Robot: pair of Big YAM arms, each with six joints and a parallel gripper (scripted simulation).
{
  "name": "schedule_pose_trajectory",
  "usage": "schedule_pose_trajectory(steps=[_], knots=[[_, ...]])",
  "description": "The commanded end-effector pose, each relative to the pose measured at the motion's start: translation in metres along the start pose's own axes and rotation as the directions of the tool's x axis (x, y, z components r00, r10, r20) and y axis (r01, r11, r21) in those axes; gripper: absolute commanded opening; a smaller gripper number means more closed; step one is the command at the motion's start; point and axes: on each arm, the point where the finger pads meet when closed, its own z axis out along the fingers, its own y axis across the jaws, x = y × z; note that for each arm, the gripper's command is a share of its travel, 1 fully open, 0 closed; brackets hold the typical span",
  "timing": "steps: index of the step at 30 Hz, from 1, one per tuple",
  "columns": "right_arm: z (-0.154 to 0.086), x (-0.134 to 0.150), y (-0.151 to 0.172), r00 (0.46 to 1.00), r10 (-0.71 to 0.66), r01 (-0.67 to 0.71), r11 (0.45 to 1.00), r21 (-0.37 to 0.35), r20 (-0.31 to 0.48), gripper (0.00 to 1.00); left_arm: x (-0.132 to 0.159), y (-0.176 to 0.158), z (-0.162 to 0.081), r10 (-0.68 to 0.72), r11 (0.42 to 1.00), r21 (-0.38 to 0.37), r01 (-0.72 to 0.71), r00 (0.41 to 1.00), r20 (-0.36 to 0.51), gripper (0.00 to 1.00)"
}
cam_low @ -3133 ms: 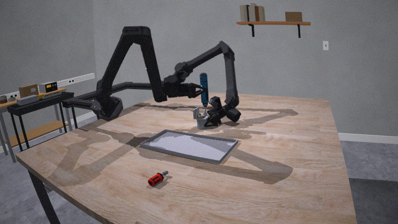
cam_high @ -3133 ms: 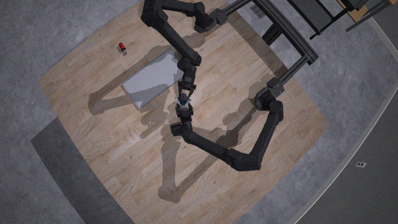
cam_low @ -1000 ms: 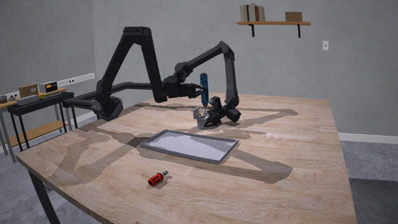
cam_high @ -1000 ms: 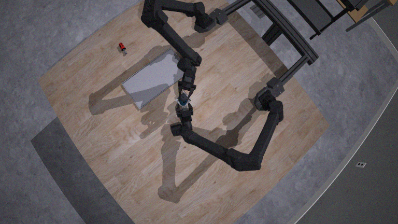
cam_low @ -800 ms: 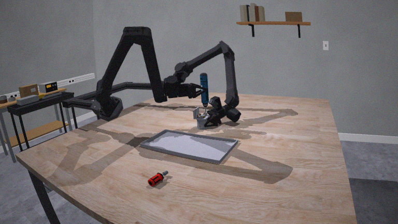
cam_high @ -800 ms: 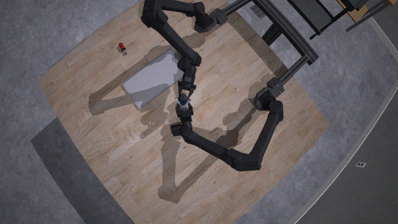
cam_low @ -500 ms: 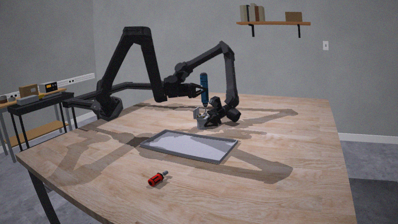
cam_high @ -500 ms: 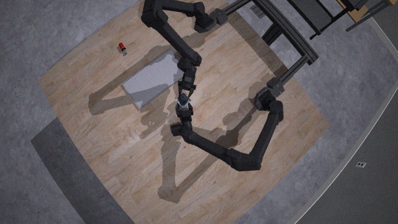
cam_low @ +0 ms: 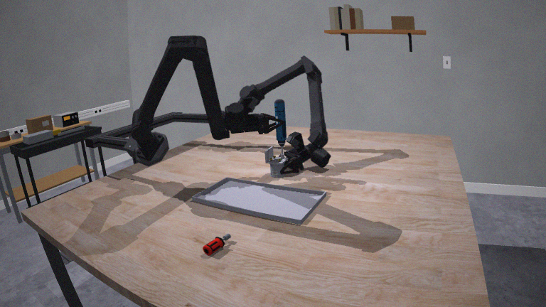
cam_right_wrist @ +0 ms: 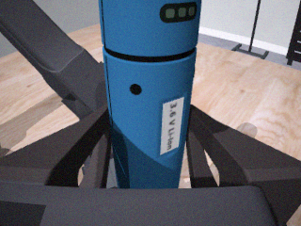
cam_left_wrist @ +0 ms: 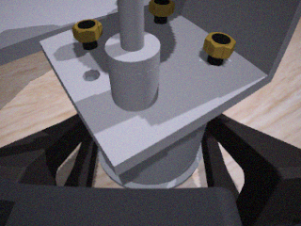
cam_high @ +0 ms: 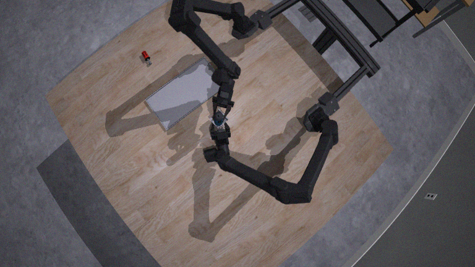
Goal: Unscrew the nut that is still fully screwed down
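Note:
The joint module [cam_low: 275,170] [cam_left_wrist: 162,167] stands upright on the table, with the grey bracket [cam_low: 269,155] [cam_left_wrist: 188,94] on top. My left gripper [cam_low: 286,168] [cam_left_wrist: 150,114] is shut on the module's body, below the bracket plate. Three brass nuts show in the left wrist view, a left one [cam_left_wrist: 87,32], a back one [cam_left_wrist: 161,8] and a right one [cam_left_wrist: 219,45], each high on a black stud. My right gripper [cam_low: 280,122] [cam_right_wrist: 149,113] is shut on the blue nut driver [cam_low: 279,110] [cam_right_wrist: 146,108], held upright. Its socket [cam_left_wrist: 134,75] reaches the plate near the front corner and hides what is inside.
A shallow grey tray [cam_high: 157,115] [cam_low: 249,213] lies beside the module. A red-handled tool [cam_high: 145,55] [cam_low: 214,246] lies on the table beyond the tray. Both arms meet closely at the module, the right gripper above the left.

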Motion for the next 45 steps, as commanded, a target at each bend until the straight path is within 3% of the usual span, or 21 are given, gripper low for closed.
schedule_pose_trajectory(steps=[1,45], knots=[[0.010,-0.030,-0.001,0.998,-0.015,0.014,1.000,0.008,0.056,0.42,-0.014,0.003,0.008,0.032,0.999,0.015,-0.032,0.999,-0.007,0.59],[0.006,-0.044,-0.001,0.999,0.002,-0.002,1.000,0.002,0.055,0.42,-0.014,0.003,0.008,0.032,0.999,0.015,-0.032,0.999,-0.007,0.59]])
